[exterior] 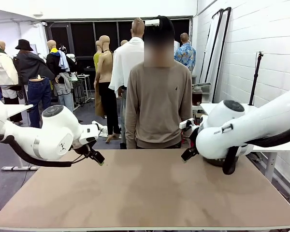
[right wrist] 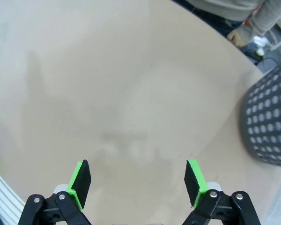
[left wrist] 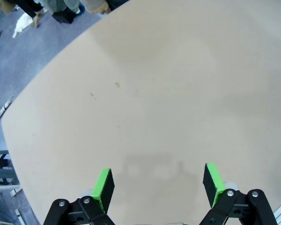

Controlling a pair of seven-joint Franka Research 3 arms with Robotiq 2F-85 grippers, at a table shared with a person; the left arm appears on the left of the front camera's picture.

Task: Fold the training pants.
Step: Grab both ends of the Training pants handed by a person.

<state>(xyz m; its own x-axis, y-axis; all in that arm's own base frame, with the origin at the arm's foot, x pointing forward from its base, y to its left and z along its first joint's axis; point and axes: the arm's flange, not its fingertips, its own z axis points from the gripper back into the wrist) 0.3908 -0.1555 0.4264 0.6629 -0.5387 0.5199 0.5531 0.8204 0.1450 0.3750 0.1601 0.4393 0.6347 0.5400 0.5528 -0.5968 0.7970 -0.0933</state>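
Observation:
The training pants are out of view. My left gripper (left wrist: 158,184) hangs open over the bare tan table (left wrist: 178,84), nothing between its green pads (left wrist: 103,187). In the front view this left gripper (exterior: 97,158) hovers above the table's far left part. My right gripper (right wrist: 138,182) is also open over the bare table top, its green pads (right wrist: 80,180) wide apart. Seen from the front, the right gripper (exterior: 188,153) sits above the far right of the table. A person (exterior: 158,92) in a beige sweater stands at the far edge, hands down.
A dark perforated basket (right wrist: 269,122) stands on the table's right side, close to my right gripper, and shows from the front under the right arm (exterior: 217,162). The table edge (left wrist: 18,154) runs along the left of the left wrist view.

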